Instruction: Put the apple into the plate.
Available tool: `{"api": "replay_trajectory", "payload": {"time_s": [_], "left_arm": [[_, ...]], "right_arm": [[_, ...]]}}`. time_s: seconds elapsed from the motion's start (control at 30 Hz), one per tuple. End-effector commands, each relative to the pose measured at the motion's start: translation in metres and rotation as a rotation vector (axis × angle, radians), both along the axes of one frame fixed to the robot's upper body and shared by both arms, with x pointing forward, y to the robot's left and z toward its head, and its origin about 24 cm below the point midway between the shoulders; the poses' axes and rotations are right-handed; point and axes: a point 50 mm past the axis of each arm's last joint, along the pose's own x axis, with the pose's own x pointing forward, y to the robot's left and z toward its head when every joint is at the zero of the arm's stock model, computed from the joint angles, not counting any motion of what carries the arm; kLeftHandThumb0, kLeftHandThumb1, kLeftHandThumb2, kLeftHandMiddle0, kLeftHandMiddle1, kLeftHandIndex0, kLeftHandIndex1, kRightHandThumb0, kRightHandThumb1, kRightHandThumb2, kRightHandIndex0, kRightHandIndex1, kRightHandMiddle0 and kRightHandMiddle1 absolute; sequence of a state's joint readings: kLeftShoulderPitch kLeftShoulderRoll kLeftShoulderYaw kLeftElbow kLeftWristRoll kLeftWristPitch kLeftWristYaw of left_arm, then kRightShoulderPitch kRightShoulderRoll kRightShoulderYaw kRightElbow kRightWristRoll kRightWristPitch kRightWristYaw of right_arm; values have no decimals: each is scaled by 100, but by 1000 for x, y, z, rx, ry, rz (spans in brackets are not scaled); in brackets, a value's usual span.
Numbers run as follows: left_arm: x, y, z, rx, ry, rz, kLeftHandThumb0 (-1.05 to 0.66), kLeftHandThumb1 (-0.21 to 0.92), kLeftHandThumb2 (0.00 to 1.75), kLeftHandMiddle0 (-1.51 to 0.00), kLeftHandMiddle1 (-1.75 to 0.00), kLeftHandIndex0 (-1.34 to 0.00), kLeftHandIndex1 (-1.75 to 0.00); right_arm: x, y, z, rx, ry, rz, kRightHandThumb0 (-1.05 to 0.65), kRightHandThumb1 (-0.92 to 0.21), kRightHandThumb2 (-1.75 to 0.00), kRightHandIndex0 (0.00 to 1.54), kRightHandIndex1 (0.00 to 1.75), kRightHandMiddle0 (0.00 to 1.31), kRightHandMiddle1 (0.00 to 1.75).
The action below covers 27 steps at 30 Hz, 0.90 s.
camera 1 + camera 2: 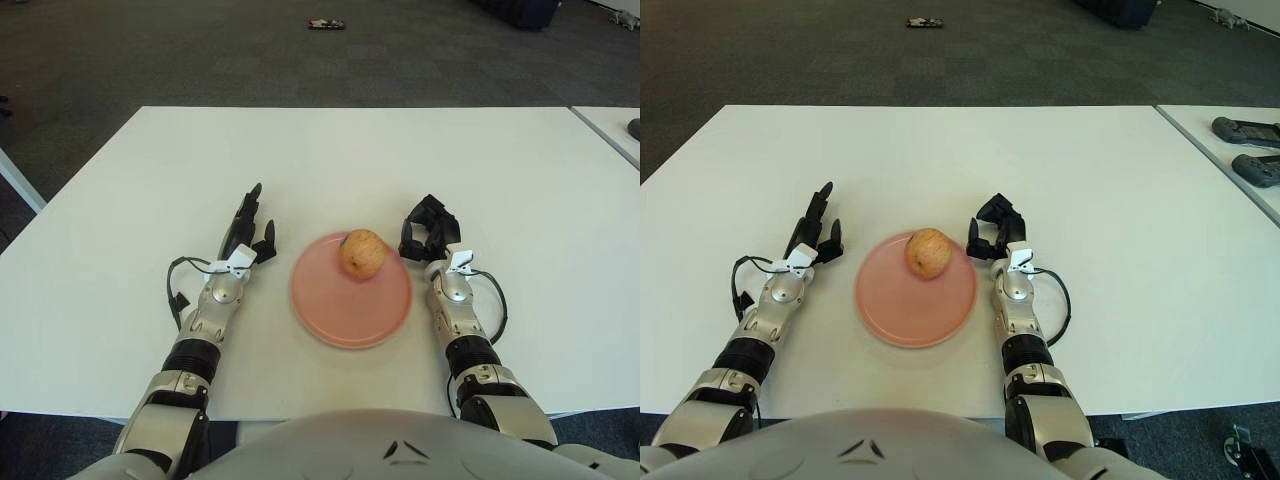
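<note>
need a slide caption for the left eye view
Apple sits on the pink plate, left hand open beside it, right hand curled opposite.

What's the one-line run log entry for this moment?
apple: on plate, far edge | left hand: open, left of plate | right hand: curled, empty, right of plate

Both views come from the robot's head, facing forward and down at the white table (500, 170), set slightly apart sideways. The 2 share nearly the whole tabletop; the right eye view also takes in more of the neighbouring table (1240, 130).
</note>
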<state>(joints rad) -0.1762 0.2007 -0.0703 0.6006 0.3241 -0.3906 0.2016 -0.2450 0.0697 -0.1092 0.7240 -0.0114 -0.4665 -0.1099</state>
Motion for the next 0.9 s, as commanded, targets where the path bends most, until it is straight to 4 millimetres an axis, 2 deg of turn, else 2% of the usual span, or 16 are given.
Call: {"api": "replay_trajectory", "payload": {"time_s": [0.0, 0.5, 0.87], "left_arm": [[-17, 4, -23, 35, 104, 21, -73, 92, 99, -19, -7, 0, -71], [-26, 4, -32, -29, 135, 103, -74, 92, 100, -21, -7, 0, -73], [-28, 3, -35, -75, 146, 135, -71, 92, 102, -28, -9, 0, -81]], "right_arm": [[-22, 0, -31, 40, 154, -9, -50, -23, -141, 121, 175, 67, 175], [-20, 1, -31, 48, 158, 3, -50, -25, -140, 122, 175, 66, 175], [-20, 0, -31, 42, 168, -11, -49, -25, -139, 121, 175, 66, 175]]}}
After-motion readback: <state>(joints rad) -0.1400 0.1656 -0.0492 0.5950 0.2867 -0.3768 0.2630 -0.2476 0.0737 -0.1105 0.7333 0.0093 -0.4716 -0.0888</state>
